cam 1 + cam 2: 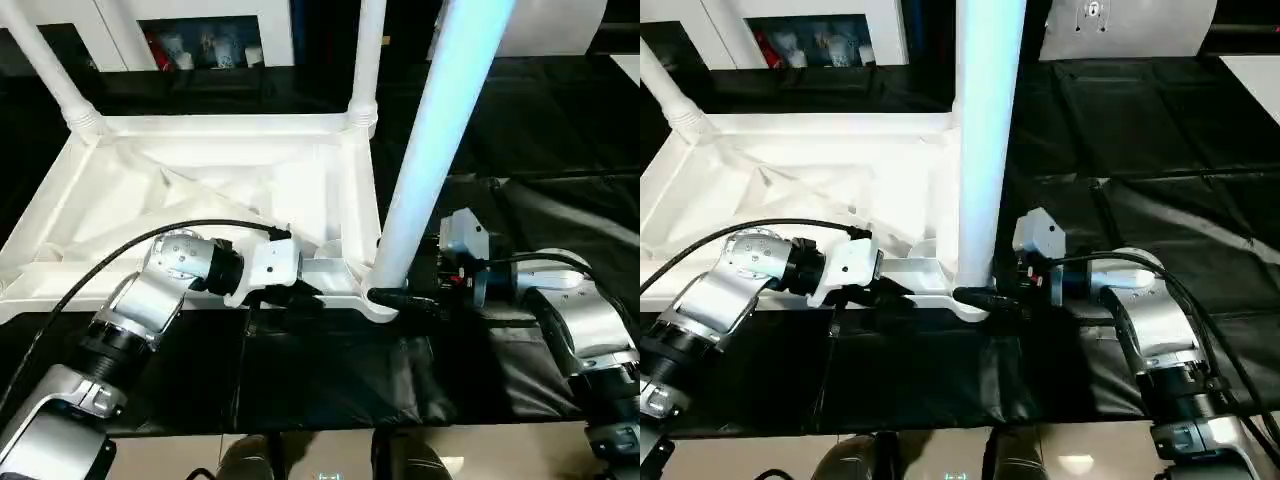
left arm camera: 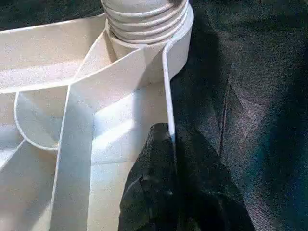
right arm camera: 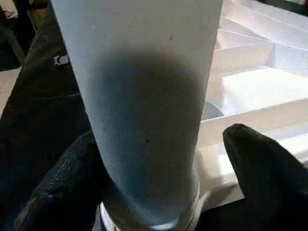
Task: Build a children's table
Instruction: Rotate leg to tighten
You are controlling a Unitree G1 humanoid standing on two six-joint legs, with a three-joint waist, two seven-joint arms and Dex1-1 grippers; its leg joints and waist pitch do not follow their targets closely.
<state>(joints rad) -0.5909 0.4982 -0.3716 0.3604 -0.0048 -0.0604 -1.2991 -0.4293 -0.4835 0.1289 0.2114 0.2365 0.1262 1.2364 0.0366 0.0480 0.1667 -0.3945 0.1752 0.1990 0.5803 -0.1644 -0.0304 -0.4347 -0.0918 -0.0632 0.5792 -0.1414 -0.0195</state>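
Observation:
The children's table top [image 1: 200, 190] lies upside down on the black sheet, ribbed underside facing up. Two white legs [image 1: 366, 60] stand in its far corner sockets. A third leg [image 1: 440, 130] stands upright in the near right socket [image 1: 382, 305]. My left gripper [image 2: 169, 134] is shut on the thin near rim of the top, a little left of that socket. My right gripper [image 3: 159, 192] reaches in from the right and straddles the foot of the near right leg. One finger [image 3: 72, 173] lies against the leg; the other finger [image 3: 260, 163] stands clear of it.
The black sheet [image 1: 560, 130] covers the work surface all around the top. At the back stands a white cabinet [image 1: 200, 40] with small items on a shelf. A pale floor strip [image 1: 500, 455] runs along the near edge of the surface.

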